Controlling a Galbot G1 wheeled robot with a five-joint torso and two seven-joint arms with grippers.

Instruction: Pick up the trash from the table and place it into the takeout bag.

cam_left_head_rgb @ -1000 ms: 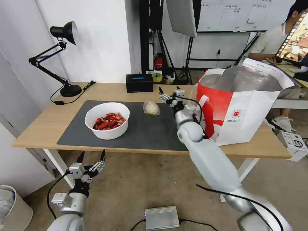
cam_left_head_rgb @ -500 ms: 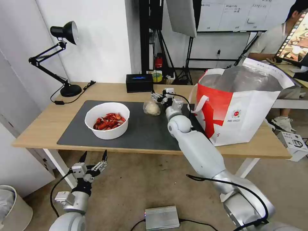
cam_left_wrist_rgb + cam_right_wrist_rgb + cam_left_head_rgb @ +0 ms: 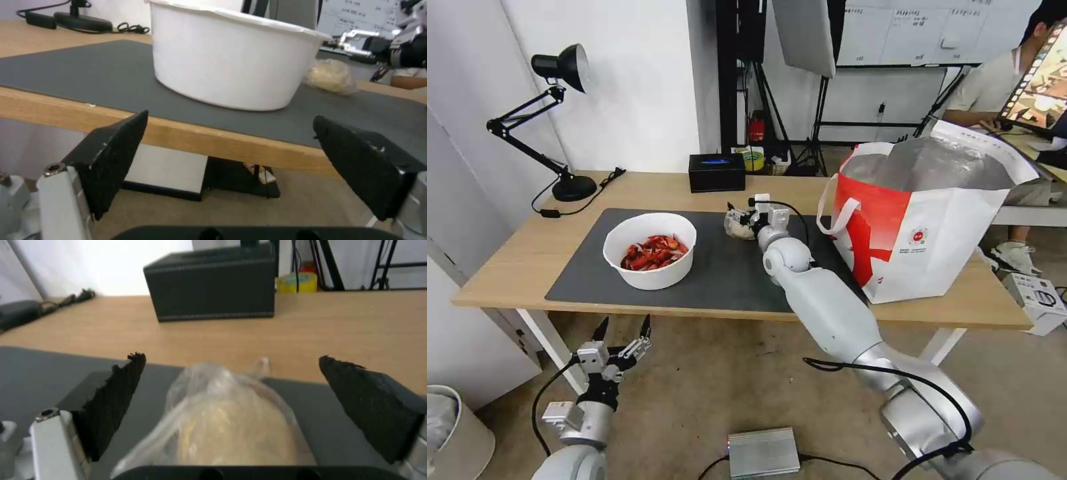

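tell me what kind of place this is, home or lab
Most likely a lab or studio set up for recording, not a home. Light stands and a hanging panel stand behind the table, a whiteboard hangs on the back wall, and a power box lies on the floor.

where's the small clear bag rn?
Head view: small clear bag lies on the dark mat's far edge, right of the white bowl, between the open right gripper's fingers.

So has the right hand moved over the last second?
Yes. The right hand has swung left, away from the takeout bag, and now sits open around the small clear bag.
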